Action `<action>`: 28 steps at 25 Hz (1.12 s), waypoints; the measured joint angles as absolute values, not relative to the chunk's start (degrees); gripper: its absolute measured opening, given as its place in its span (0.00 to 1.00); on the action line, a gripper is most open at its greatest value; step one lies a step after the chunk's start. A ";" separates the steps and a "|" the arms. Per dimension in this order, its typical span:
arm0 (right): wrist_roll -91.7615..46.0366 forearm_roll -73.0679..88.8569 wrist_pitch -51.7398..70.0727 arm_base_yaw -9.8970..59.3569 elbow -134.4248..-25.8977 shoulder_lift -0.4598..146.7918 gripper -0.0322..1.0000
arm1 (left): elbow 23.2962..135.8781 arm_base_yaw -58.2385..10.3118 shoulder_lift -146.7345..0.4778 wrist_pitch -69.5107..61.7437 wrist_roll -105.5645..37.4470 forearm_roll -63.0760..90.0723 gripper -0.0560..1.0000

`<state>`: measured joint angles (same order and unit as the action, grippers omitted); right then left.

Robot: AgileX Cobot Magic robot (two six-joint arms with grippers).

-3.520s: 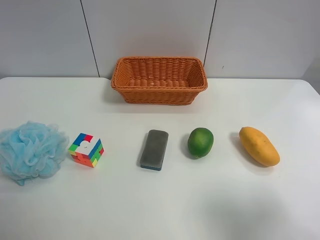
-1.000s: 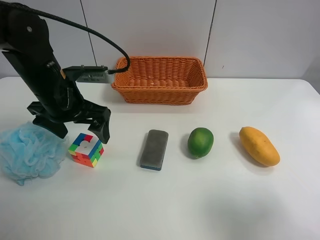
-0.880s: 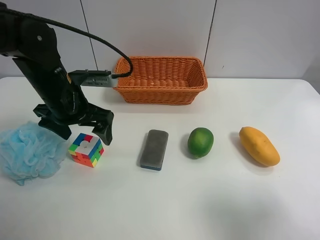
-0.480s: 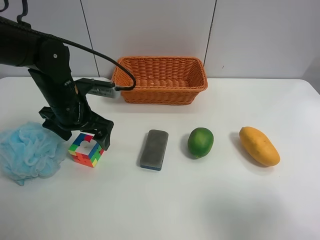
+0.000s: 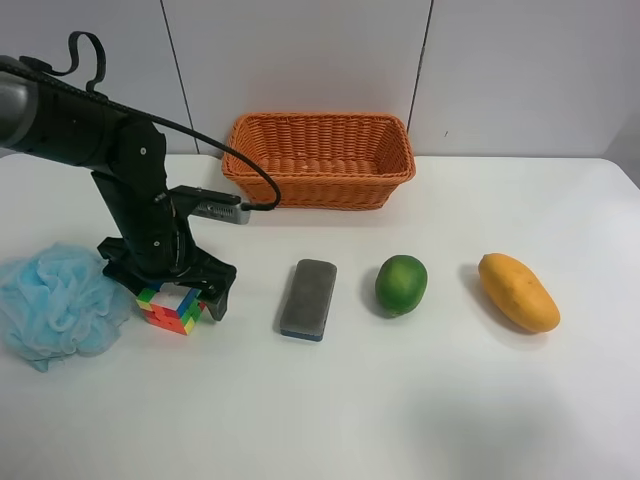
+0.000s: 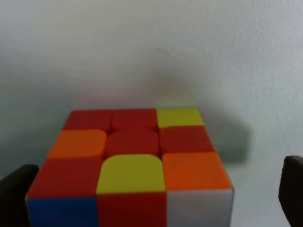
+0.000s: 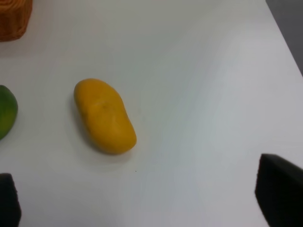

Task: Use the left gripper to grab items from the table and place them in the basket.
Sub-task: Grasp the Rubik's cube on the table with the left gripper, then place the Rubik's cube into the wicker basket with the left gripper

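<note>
Dark left arm bent steeply down, left gripper low, jaws spread wide; right gripper jaws also spread.

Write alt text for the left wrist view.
A multicoloured puzzle cube, seen close up, rests on the white table. The open left end effector straddles it, one dark fingertip showing at either side.

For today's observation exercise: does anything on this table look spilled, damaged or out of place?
Nothing stands out. The basket sits upright; eraser, green fruit and mango lie apart in a row; the left gripper straddles the puzzle cube.
</note>
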<state>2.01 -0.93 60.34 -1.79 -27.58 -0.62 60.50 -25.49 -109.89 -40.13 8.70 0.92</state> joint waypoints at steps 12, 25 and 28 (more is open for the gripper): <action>2.01 -0.93 60.34 -1.79 -27.58 -0.62 0.99 | 60.54 -25.49 -110.20 -39.73 8.76 1.07 0.59; 2.01 -0.93 60.34 -1.79 -27.58 -0.62 0.99 | 72.79 -25.49 -103.75 -52.53 8.76 1.34 0.59; 2.01 -0.93 60.34 -1.79 -27.58 -0.62 0.99 | 79.76 -25.49 -103.25 -57.04 8.76 2.15 0.59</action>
